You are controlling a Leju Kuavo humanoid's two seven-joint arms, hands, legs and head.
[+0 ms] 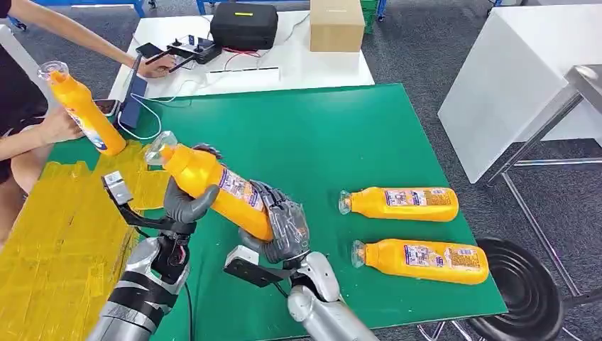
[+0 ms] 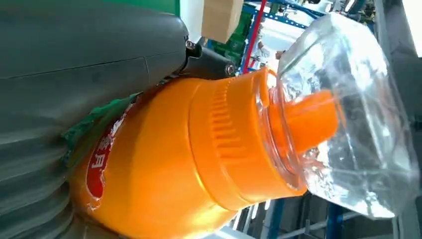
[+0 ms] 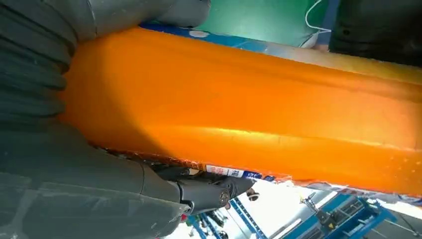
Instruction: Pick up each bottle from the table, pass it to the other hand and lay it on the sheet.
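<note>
The left hand [image 1: 186, 202] grips the upper part of an orange bottle [image 1: 213, 186], near its clear cap [image 2: 348, 114]. The right hand [image 1: 280, 224] holds the lower end of the same bottle. The bottle is tilted in the air above the green table [image 1: 319, 135]. Two more bottles [image 1: 401, 204] lie on their sides on the green surface, at the robot's right. The yellow sheet [image 1: 50, 241] is on the left. Another orange bottle stands upright at its far end, with a person's hand [image 1: 60, 126] behind the bottle [image 1: 84, 110].

Both silver arms rise from the near edge and meet at the near left. The left robot hand [image 1: 186, 202] wraps the orange bottle [image 1: 213, 186] near its neck; the right robot hand [image 1: 284, 226] grips its base end.
</note>
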